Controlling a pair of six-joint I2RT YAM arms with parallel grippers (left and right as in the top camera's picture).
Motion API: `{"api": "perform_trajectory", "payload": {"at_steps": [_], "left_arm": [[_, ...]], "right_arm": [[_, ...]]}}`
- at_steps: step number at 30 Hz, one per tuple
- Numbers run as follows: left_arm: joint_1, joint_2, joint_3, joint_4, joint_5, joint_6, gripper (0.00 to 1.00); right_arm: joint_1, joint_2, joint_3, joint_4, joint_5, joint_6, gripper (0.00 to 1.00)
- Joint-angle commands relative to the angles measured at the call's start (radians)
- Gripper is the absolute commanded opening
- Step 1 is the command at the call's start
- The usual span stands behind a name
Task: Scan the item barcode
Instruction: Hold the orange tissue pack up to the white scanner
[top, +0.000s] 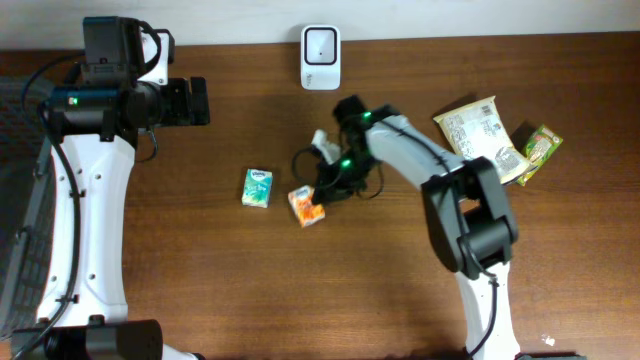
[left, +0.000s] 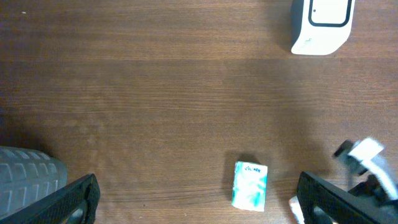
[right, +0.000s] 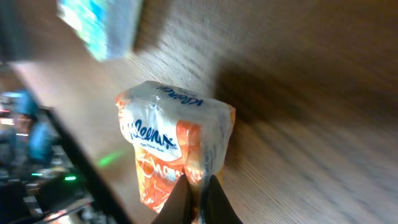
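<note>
Right claw (right: 199, 194) is pinched shut on the wrapper edge of the orange tissue pack (right: 177, 146). Only the right wrist view shows that grip, and the blue word Kleenex on the pack. The overhead view places the pack at the claw's tip, between it and a teal pack (top: 257, 187), with the white scanner (top: 320, 45) well apart at the table's far edge. Left claw (top: 192, 101) stands wide open, holding nothing.

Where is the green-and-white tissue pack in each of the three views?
Overhead: the green-and-white tissue pack lies left of centre.
Left wrist: the pack is near the bottom edge, right of centre.
Right wrist: the pack is blurred, at the top left.
Shared landmark: the orange tissue pack beside it, in overhead and right wrist views.
</note>
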Motion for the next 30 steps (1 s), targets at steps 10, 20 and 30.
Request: {"api": "perform_trajectory", "payload": {"at_steps": [10,20,30], "left_arm": [[-0.018,-0.016,0.011,0.002,0.008,0.015,0.99],[-0.017,-0.016,0.011,0.002,0.008,0.015,0.99],[-0.017,-0.016,0.011,0.002,0.008,0.015,0.99]], "right_arm": [[-0.351,-0.055,0.003,-0.111,-0.788,-0.299,0.04],[-0.401,-0.060,0.303,-0.364,-0.788,-0.295,0.04],[-0.335,-0.060,0.511,-0.380,-0.156,-0.144,0.04]]}}
